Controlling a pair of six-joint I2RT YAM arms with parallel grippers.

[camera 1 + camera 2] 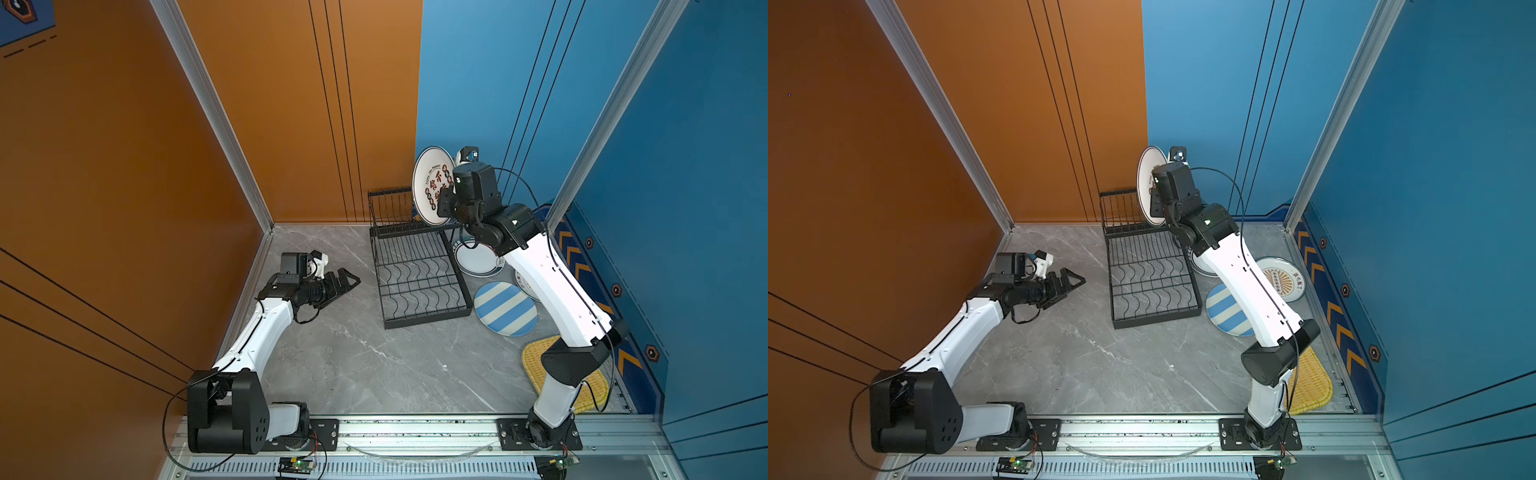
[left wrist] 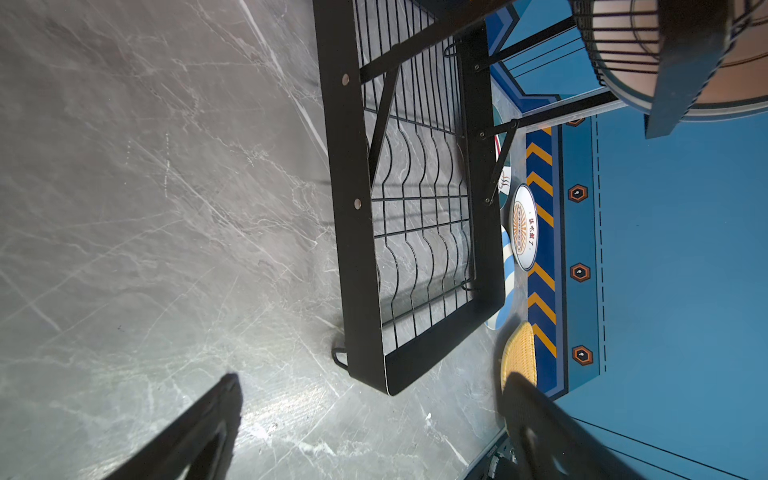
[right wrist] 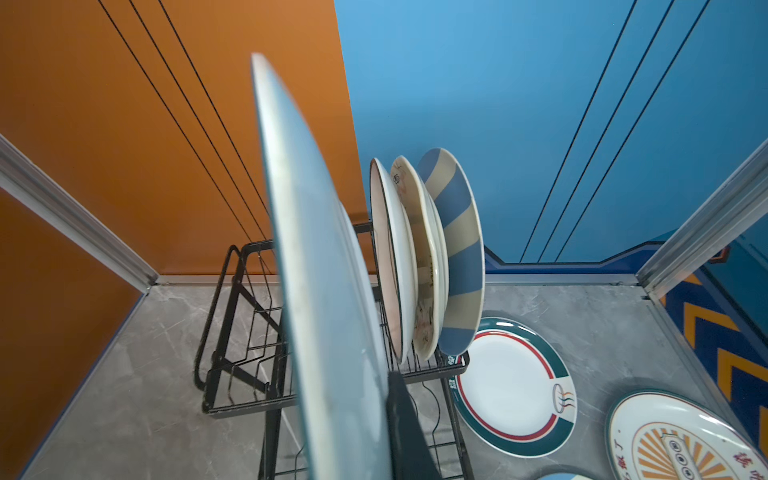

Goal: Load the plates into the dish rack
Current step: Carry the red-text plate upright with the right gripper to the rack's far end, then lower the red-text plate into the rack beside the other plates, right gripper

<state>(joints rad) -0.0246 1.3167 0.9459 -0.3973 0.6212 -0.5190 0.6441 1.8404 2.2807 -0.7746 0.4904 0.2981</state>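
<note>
Plate [image 3: 316,291], edge-on in the right wrist view, hangs over the rack [image 3: 245,405]; three racked plates [image 3: 457,249] already stand upright. In both top views the right gripper [image 1: 444,203] pinches it, three loose plates [image 1: 505,307] flat on the table [image 1: 353,365]. Left wrist view: left gripper [image 2: 372,384] gapes empty by the bare lower grid [image 2: 415,199].

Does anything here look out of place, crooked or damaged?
Nothing looks broken or spilled. The dish rack sits slightly turned against the edges of the table, and in the right wrist view the striped plate at the row's end seems to lean out past the rack's corner.
</note>
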